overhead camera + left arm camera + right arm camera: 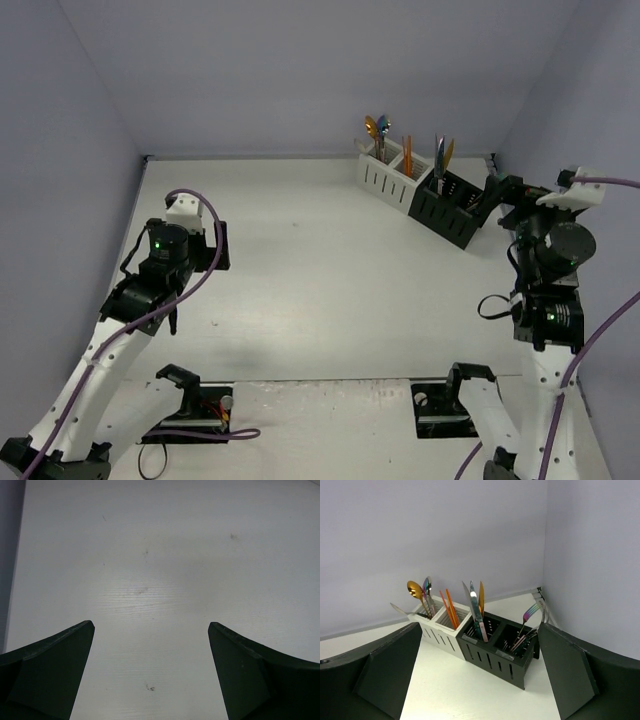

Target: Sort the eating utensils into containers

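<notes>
Evidently sorted by kind, the utensils [476, 615] stand in the white caddy [445, 640] and black caddy [492, 657], far right. With that done, the left claw [150, 623] and right claw [480, 625] hang spread, holding nothing.

Legible text, labels, brands, numbers, signs: none. We read no lettering on the white caddy [442, 637] or on the black caddy [490, 656], and none on the surface [165, 555] in any view.
</notes>
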`<state>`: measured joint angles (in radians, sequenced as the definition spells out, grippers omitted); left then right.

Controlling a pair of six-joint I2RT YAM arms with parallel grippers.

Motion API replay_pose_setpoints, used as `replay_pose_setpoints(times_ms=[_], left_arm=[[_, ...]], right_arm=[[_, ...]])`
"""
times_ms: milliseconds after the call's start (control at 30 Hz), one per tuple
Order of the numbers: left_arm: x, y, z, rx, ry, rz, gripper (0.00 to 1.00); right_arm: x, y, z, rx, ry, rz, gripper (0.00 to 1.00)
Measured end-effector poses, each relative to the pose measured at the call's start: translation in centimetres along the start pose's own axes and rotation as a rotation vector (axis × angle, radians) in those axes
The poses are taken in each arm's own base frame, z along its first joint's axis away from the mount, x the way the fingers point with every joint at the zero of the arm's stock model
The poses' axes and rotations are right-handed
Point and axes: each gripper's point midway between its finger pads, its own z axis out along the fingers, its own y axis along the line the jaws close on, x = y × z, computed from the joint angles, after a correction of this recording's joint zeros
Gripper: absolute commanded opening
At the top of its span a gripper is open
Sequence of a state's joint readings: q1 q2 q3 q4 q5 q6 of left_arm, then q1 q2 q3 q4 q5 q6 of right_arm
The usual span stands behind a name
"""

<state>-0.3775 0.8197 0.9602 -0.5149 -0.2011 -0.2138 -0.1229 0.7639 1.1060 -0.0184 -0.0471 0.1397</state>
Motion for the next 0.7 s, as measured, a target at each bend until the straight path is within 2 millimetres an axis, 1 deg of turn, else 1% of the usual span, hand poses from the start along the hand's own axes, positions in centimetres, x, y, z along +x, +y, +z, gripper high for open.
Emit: replay_pose_setpoints(times_ms=[133,200,300,367,467,700], left_arm=[[0.6,0.6,-0.6,-0.019,-0.004,0.0,0.97],[1.3,1.0,-0.9,-0.033,-0.004,0.001,0.97],[2.6,1.7,-1.2,-0.053,-0.01,0.0,0.97],[3.6,2.1,-1.3,-0.063,-0.015,-0.001,0.97],[4.7,2.3,-1.2,-0.074,-0.008,0.001,0.97],[4.4,2.2,-0.4,-0.08,-0.013,0.001,0.97]], right_arm=[[1.9,0.5,-1.7,-0.024,0.013,-0.001,1.0],[3.4,0.4,-2.5,-0.028,0.037,-0.001,1.0],[4.7,0.2,-3.6,-0.03,0.058,-0.002,1.0],[4.9,0.2,-4.1,-0.03,0.062,-0.002,1.0],[4.7,0.1,-4.4,-0.028,0.054,-0.001,1.0],[4.8,0.0,-4.6,-0.026,0.055,-0.01,1.0]])
